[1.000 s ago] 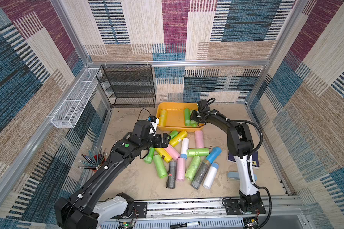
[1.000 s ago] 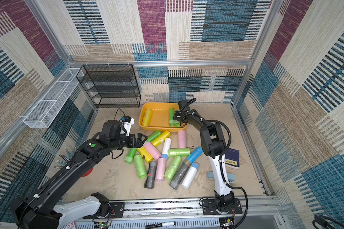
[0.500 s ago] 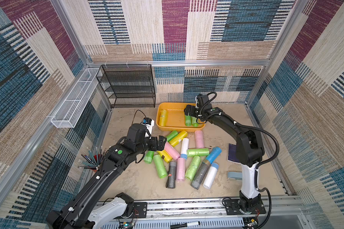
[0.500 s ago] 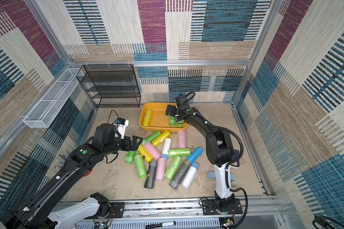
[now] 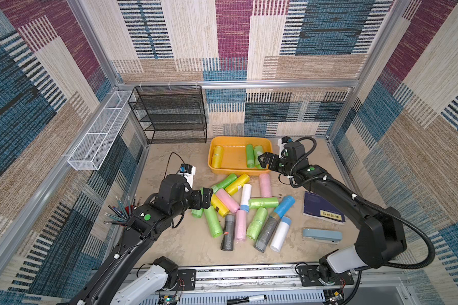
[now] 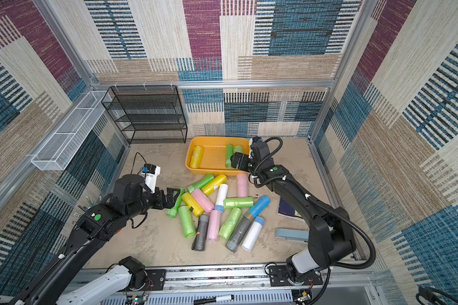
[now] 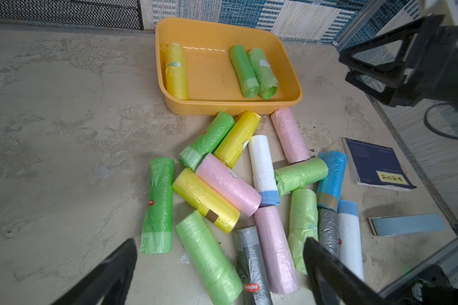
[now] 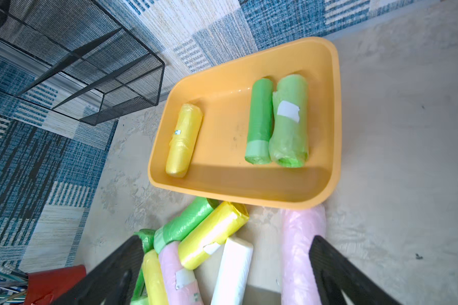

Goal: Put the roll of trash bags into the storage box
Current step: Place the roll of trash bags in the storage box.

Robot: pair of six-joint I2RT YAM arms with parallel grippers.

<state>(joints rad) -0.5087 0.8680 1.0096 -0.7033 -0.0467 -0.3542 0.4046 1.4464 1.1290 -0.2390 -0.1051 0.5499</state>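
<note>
Far on my left a long white wire basket [image 5: 95,142] hangs on the wall. A black mesh rack [image 5: 169,116] stands beside it at the back, and a bunch of pencils [image 5: 118,212] sits nearer to me. My left gripper [image 5: 205,198] hovers over the left edge of the pile of loose trash-bag rolls [image 5: 245,211] on the table [image 5: 196,155]. In my left wrist view its fingers [image 7: 109,269] stand wide apart with nothing between them, so it holds nothing. Behind the pile sits the storage box [image 5: 236,173], with the nearest rolls just beside its front wall. Inside it a yellow roll [image 5: 217,157] lies at the left end. It is well apart from a dark green roll [image 5: 249,155] and a light green roll [image 8: 288,121], which lie side by side, touching, toward the right end. My right gripper [image 5: 264,160] hangs over the box's near right corner, close by those two green rolls. Its fingers [image 8: 336,266] are spread wide and carry nothing either. Further right on the table lie a dark blue notebook [image 5: 323,208] and, nearer to me, a grey-blue stapler [image 5: 321,235].
</note>
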